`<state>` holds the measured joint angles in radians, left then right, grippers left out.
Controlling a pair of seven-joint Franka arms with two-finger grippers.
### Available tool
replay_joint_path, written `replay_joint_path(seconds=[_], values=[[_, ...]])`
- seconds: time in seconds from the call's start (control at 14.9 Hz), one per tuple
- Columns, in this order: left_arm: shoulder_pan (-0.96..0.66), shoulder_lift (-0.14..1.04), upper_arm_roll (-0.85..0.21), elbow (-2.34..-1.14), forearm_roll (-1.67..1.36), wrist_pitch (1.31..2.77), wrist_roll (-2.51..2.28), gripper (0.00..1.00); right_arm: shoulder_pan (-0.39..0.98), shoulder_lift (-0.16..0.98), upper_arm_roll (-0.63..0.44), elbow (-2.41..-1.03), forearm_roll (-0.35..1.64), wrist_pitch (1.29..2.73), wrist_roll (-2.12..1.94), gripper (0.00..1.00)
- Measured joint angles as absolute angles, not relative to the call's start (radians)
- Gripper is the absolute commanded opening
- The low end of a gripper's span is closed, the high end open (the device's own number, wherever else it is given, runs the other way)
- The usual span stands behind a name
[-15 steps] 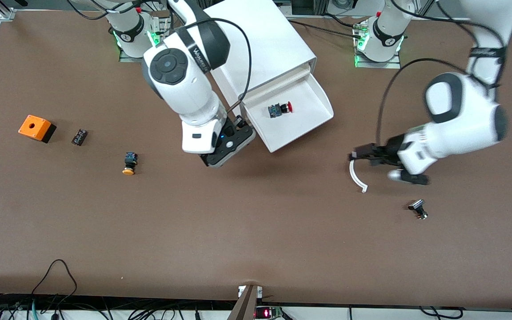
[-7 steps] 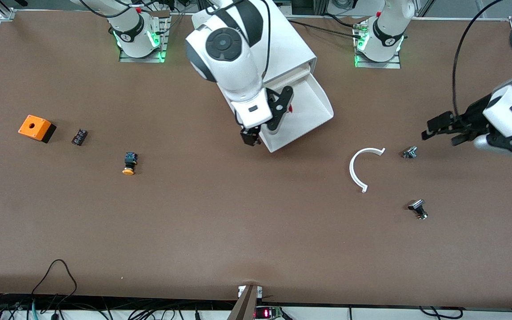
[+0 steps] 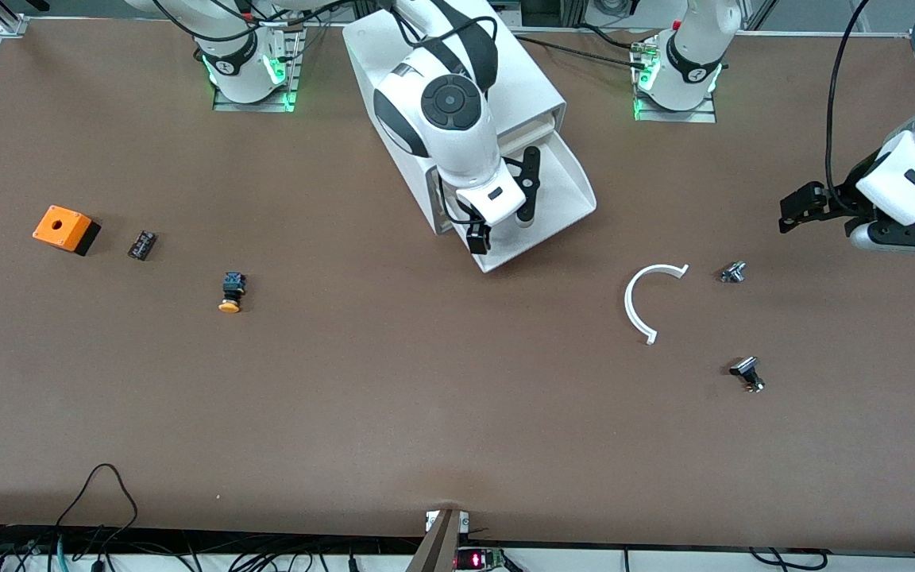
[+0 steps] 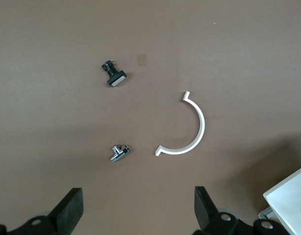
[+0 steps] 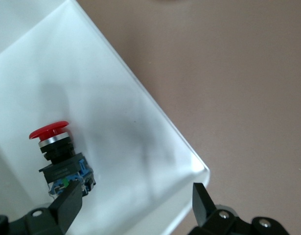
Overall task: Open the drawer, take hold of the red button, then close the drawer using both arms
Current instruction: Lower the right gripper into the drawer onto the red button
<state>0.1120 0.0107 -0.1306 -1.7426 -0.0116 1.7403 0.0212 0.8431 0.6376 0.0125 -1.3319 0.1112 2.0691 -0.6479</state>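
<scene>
Right wrist view: right gripper [image 5: 133,208] over open drawer [image 5: 155,122], jaws apart, should centre on button [image 5: 59,156] before descending; left gripper [image 4: 135,208] waits, jaws apart.

Mostly plastic on a matt brown bench [image 3: 426,397].

My drawer [image 5: 140,117] looks smooth, faintly glossy white plastic; the button [image 5: 59,156] in it has a shiny red cap, a bright metal collar and a dull dark plastic body. My right gripper [image 3: 503,218] has matt black fingers. The small fitting [image 4: 119,152] gleams like polished metal; the curved strip [image 4: 192,128] is plain white plastic.
</scene>
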Motion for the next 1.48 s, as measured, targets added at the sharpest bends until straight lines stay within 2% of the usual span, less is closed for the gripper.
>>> replay_joint_path(seconds=[0.47,1.41,1.48], values=[[0.112,0.011,-0.129,-1.743,-0.011,1.740,0.018,1.00,0.912,0.672,0.012,-1.332,0.072,2.067,-0.648,1.00],[0.111,0.023,-0.129,-1.728,-0.011,1.738,0.013,1.00,0.909,0.693,-0.005,-1.329,0.062,2.078,-0.649,1.00],[0.111,0.024,-0.129,-1.727,-0.011,1.734,0.012,1.00,0.909,0.693,-0.007,-1.329,0.061,2.078,-0.649,0.97]])
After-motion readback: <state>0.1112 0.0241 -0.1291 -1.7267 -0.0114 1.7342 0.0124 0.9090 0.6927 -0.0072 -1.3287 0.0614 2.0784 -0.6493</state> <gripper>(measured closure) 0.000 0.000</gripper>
